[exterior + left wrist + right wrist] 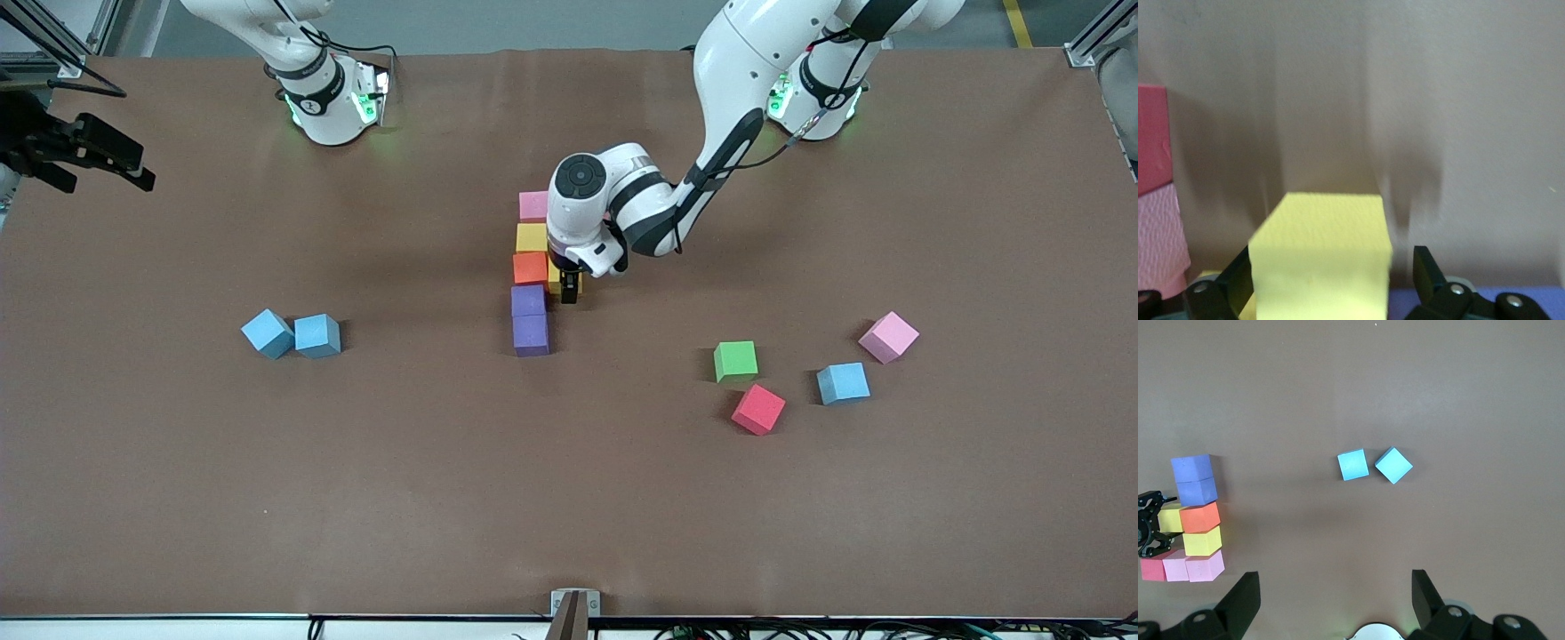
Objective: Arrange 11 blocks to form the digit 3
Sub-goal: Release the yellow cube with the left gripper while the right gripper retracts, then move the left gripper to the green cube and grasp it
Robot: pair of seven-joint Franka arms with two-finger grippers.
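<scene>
Brown matting carries a column of blocks (531, 283); from the front the left gripper (570, 292) sits beside the orange block (530, 268), right arm waiting aside. Left wrist: fingers (1426, 270) stand slightly off the yellow block (1321, 257), apparently released. Right wrist: right gripper (1335, 593) hangs open over bare table, the column toward the left arm's end.

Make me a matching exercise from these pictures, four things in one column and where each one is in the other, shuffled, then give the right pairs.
Things:
1. green block
2. orange block
3. two light blue blocks
4. left gripper

Places:
A. toward the right arm's end of the table, side by side
B. in the column, between a yellow block and a purple block
C. loose, beside a red block, toward the left arm's end
D. down at the column, around a second yellow block

Pairs: 1-C, 2-B, 3-A, 4-D
</scene>
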